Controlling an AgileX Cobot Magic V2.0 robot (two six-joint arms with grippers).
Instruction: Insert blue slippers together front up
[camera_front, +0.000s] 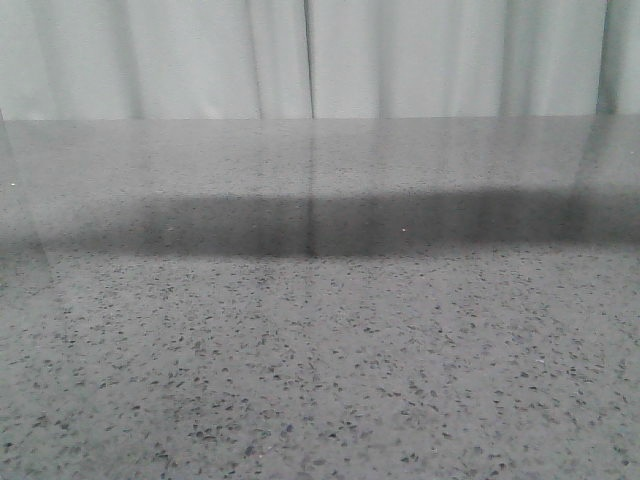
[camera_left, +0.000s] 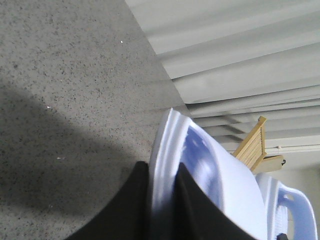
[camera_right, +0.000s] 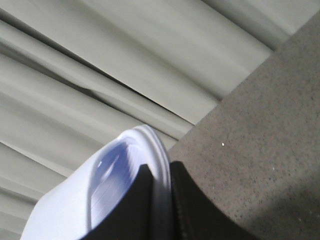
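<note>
The front view shows only the speckled grey table (camera_front: 320, 380). Each wrist view shows what it misses: the left claw (camera_left: 162, 200) clamps one pale blue slipper (camera_left: 220, 200) by its rim, the right claw (camera_right: 161, 205) clamps the other (camera_right: 65, 215), both off the table

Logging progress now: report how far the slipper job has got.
Done: each hand grips a slipper, the left hand on one slipper's edge, the right hand on the other. In hand: both lifted off the table. Left: inserting them together, front up.
</note>
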